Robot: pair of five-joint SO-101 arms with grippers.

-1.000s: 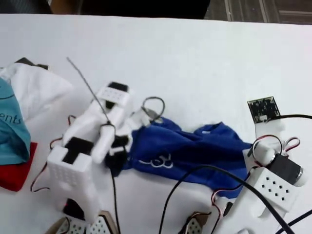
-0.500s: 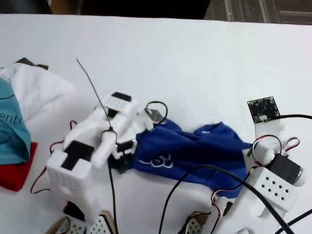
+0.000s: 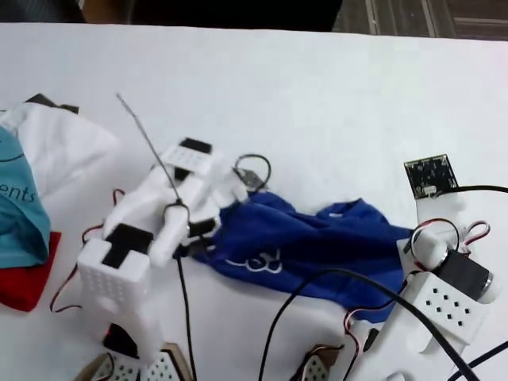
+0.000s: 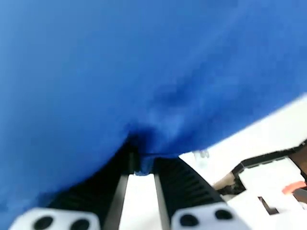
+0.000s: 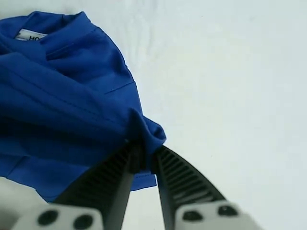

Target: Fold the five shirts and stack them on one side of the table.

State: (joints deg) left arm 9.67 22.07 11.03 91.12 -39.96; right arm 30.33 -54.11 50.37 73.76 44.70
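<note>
A blue shirt [image 3: 302, 242] lies crumpled across the table's front middle between the two arms. My left gripper [image 3: 208, 230] sits at the shirt's left end, shut on a pinch of the blue cloth [image 4: 144, 96], which drapes over its jaws [image 4: 142, 163]. My right gripper [image 5: 143, 155] is at the shirt's right end, shut on a fold of the blue shirt [image 5: 62, 105] near its collar side. The right arm's white body [image 3: 440, 294] stands at the front right.
A heap of shirts lies at the left edge: a white one [image 3: 55, 143], a teal one [image 3: 20, 206] and a red one [image 3: 24, 282]. Black cables [image 3: 317, 286] loop over the front of the white table [image 3: 317, 95]. A small circuit board [image 3: 429, 176] sits right of the shirt.
The left arm swung slightly right and forward, then came back left, keeping its hold on the shirt's left end. The blue cloth shifted a little there. The right arm stayed still.
</note>
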